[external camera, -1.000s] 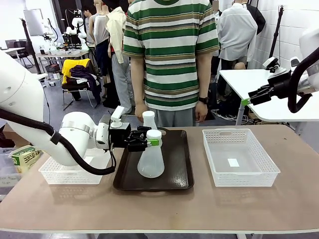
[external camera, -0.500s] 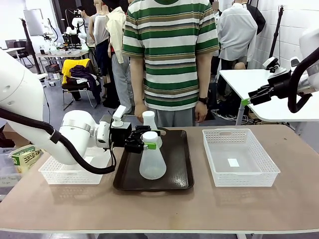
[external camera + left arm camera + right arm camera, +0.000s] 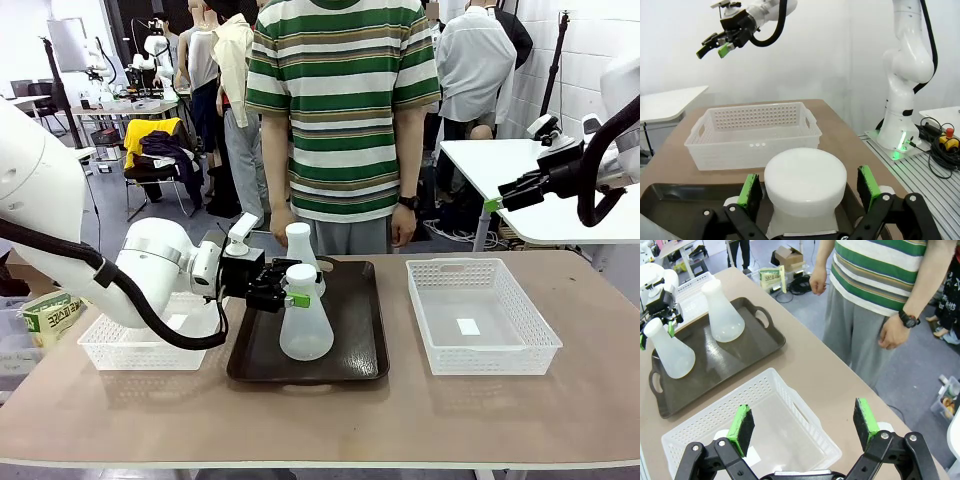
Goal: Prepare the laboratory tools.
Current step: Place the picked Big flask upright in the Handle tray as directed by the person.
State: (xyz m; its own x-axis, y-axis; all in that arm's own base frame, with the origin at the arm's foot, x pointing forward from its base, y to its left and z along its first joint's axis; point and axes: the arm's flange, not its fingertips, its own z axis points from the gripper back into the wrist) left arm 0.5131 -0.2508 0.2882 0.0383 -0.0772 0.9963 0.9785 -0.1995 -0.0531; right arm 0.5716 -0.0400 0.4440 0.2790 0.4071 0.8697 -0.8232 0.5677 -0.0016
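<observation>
Two frosted-white conical flasks stand on the dark brown tray (image 3: 355, 330): the near flask (image 3: 305, 325) and the far flask (image 3: 300, 246). My left gripper (image 3: 297, 287) is open around the near flask's capped neck. In the left wrist view the white cap (image 3: 805, 181) sits between the green pads (image 3: 750, 191), with a gap on each side. My right gripper (image 3: 505, 194) hangs open, high at the right. In its own view the right gripper (image 3: 802, 426) holds nothing and hovers over the white mesh basket (image 3: 790, 405); both flasks (image 3: 722, 310) show on the tray (image 3: 747, 347).
A white mesh basket (image 3: 480, 318) sits right of the tray, with another basket (image 3: 120, 348) at the left under my left arm. A person in a striped shirt (image 3: 345, 110) stands at the far edge, hands (image 3: 895, 333) hanging down.
My left gripper has let go of the near flask's neck and now stands open around it. The flask has settled upright on the tray. The right arm has not moved.
</observation>
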